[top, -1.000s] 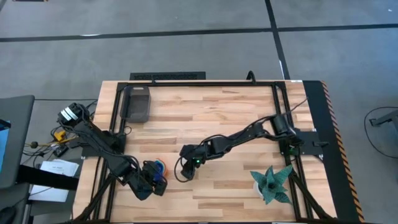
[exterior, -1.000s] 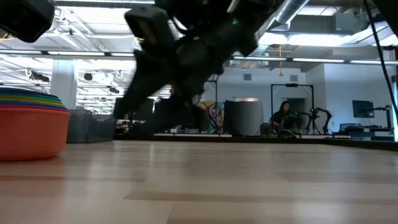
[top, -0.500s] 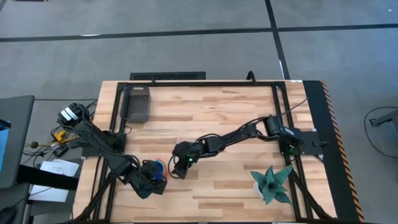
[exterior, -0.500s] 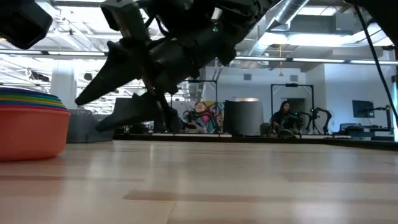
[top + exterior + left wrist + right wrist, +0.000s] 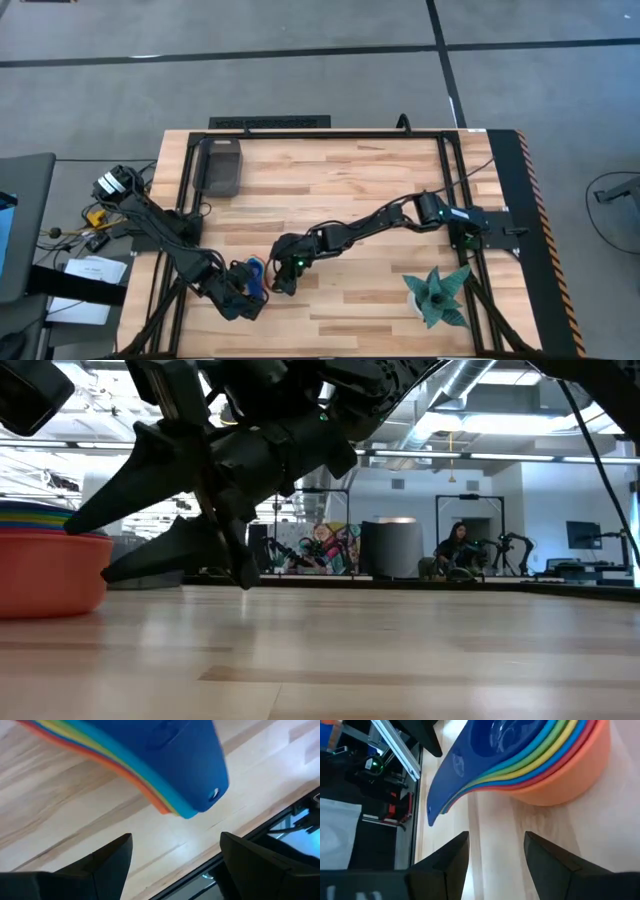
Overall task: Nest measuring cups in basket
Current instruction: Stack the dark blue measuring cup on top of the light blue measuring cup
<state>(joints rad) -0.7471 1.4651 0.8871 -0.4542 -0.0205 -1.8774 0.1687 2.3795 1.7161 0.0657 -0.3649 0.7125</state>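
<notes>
I can't make out any readable text, label, brand, number or sign from any of my cameras. The nested measuring cups (image 5: 530,760) show faint embossed marks inside the top blue cup, but I can't read them. The papers (image 5: 85,285) lying off the counter's (image 5: 380,190) left edge carry print too small for me to read.

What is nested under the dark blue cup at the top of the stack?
Under the dark blue cup, only the rims of lighter blue, green, yellow and red cups show, and the orange cup is outermost. Their insides are covered.
</notes>
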